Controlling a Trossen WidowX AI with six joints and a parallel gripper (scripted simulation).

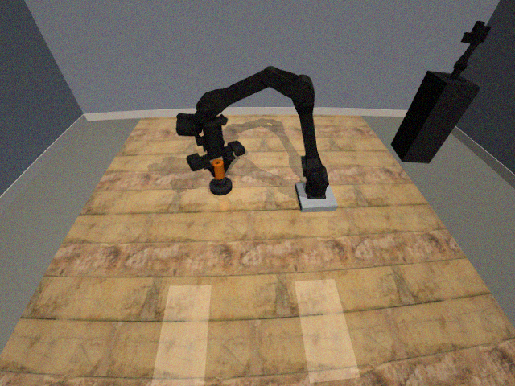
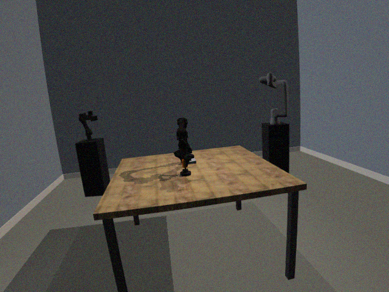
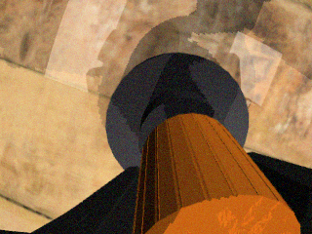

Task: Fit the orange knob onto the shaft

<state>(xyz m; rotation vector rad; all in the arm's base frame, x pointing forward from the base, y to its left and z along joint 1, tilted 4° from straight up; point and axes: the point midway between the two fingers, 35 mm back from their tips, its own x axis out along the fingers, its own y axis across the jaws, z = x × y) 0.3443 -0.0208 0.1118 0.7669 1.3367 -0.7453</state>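
Observation:
The orange knob (image 1: 218, 170) (image 2: 183, 163) (image 3: 195, 166) is upright over the round dark pedestal (image 1: 220, 186) (image 2: 185, 173) (image 3: 124, 109). In the top view its lower end is at the raised middle of the pedestal, above the wide base. My gripper (image 1: 217, 166) is shut on the knob; the dark fingers show on both sides of it in the wrist view. The shaft cannot be made out, and the knob hides its hole. Whether the knob's lower end touches the shaft cannot be told.
The arm's grey base plate (image 1: 318, 204) stands to the right on the wooden table (image 1: 257, 257) (image 2: 219, 179). Beyond the table, a dark plinth (image 1: 436, 116) (image 2: 93, 166) carries another arm; a second plinth (image 2: 275, 144) with an arm shows in the exterior view.

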